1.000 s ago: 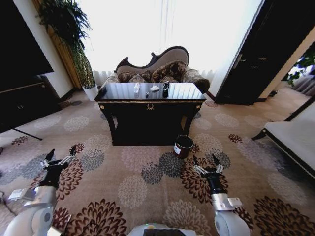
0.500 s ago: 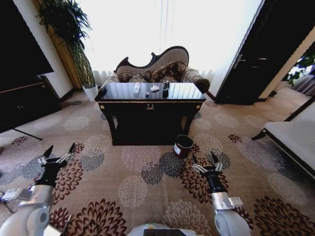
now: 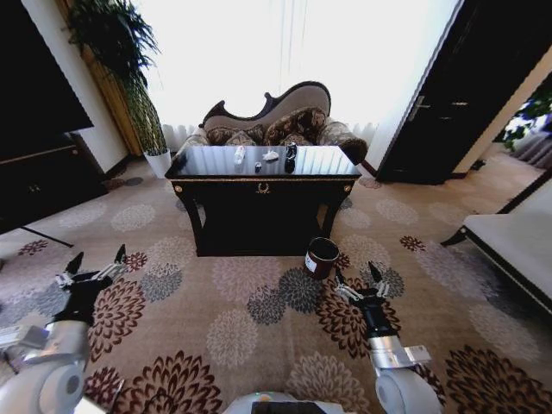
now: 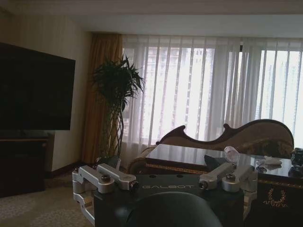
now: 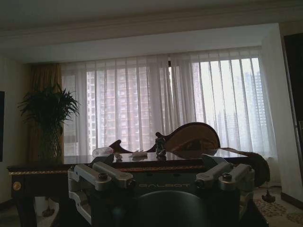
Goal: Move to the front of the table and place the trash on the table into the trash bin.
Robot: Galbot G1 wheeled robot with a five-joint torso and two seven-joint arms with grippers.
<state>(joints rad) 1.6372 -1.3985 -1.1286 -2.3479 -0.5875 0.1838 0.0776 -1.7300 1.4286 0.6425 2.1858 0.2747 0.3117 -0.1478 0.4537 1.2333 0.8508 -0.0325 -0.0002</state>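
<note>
Ahead, the table [image 3: 262, 175] stands well apart from the robot across a stretch of patterned carpet [image 3: 241, 328], its long side turned squarely toward the robot and a sofa [image 3: 272, 121] behind it. That gap is what the coming move turns on: both arms are held above table height but far short of the tabletop, so by my reading the base must drive forward before anything can be reached.

Next in size, the trash bin [image 3: 321, 256] sits on the carpet by the table's front right leg, far lower than the top and on the right arm's side; the right gripper [image 3: 360, 283] is the nearer of the two to it. The left gripper [image 3: 91, 267] hovers over the carpet out to the left. Both have their fingers spread wide and hold nothing.

Smallest, the trash lies in a loose row across the middle of the tabletop: a clear crushed bottle [image 3: 240, 154], a tiny dark scrap [image 3: 258, 166], a crumpled white tissue [image 3: 271, 155] and a dark can [image 3: 291, 155], roughly centred between the two arms.
</note>
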